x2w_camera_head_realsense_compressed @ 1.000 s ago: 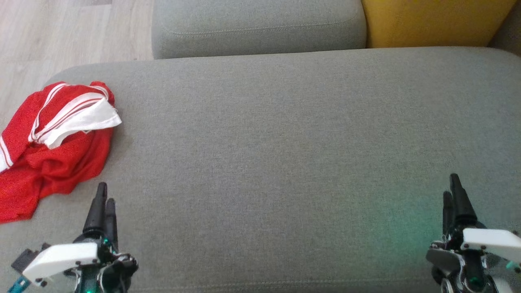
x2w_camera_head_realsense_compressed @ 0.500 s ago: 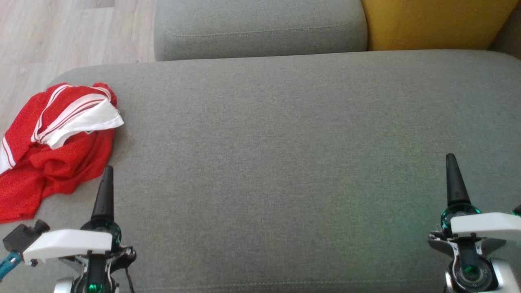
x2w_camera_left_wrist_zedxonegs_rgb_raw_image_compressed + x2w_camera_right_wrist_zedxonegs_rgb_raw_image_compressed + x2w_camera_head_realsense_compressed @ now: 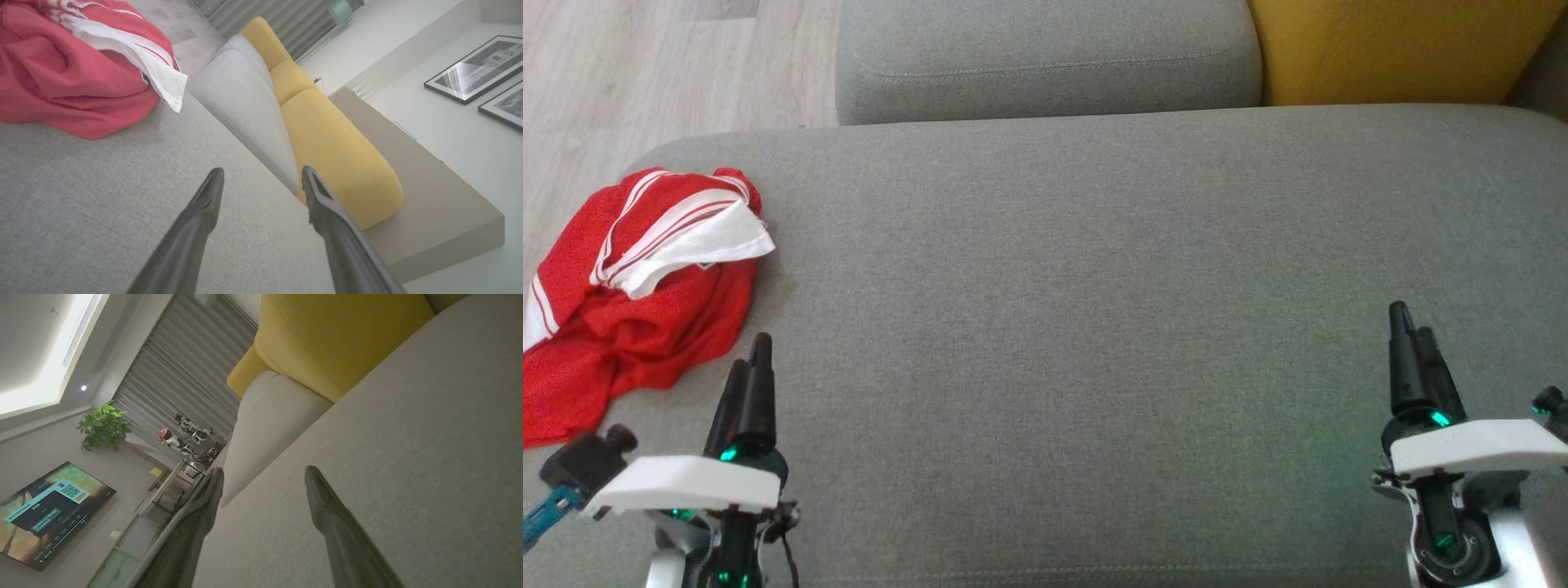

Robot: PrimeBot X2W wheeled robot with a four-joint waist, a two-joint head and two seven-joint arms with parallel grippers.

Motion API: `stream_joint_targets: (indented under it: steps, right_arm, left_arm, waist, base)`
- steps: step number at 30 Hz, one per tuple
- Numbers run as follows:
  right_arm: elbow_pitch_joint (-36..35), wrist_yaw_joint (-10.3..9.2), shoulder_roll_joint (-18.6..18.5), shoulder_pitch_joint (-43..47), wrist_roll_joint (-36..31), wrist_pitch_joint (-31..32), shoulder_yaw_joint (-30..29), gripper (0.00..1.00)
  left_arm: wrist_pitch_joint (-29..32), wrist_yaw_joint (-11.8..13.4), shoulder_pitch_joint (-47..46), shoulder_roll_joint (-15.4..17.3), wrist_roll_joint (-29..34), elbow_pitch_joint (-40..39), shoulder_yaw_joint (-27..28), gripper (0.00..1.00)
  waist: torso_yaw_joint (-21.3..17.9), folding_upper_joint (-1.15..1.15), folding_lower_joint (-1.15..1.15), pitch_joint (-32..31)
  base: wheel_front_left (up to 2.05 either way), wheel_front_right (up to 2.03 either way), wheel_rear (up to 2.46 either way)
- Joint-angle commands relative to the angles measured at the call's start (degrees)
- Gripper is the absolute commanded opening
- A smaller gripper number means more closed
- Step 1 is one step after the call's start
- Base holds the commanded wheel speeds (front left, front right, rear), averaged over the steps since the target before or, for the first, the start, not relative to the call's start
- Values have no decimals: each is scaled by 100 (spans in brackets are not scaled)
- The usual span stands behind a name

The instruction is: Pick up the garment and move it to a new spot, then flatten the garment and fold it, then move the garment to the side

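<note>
1. Garment: red cloth with thin white stripes and a white panel folded across its top. It is crumpled in a loose heap, unfolded. It lies at 9 o'clock in the head view, on the left end of the seat, and its left part runs out past the picture's edge.
2. Seat: a broad grey woven sofa cushion with the garment resting on it.
3. Left gripper: at 7 o'clock, fingers pointing up the view. In the left wrist view the jaws stand wide with nothing between them. The garment sits at 10 o'clock from its tips, near but apart, with grey seat fabric between.
4. Right gripper: at 4 o'clock, well apart from the garment. In the right wrist view the jaws are spread wide and hold nothing.
5. Back cushion: grey, at 12 o'clock, behind the seat.
6. Yellow cushion: at 1 o'clock, beside the grey back cushion.
7. Floor: pale wood planks, at 11 o'clock.
8. Television, potted plant and grey curtain: in the room beyond, in the right wrist view.
</note>
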Motion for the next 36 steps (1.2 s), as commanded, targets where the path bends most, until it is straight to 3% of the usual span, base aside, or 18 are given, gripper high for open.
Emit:
stream_joint_targets:
  steps: [1,36]
  right_arm:
    - [-203,-2,-116,-255,-241,-75,98,100]
    - [-127,-3,4,-193,-2993,-330,322,100]
  left_arm:
    - [-74,10,-204,133,241,-229,31,100]
    - [-644,268,-266,447,2894,-226,-447,100]
  waist:
    - [7,0,0,-2]
    - [54,0,0,-39]
  base:
    - [0,0,0]
    - [0,0,0]
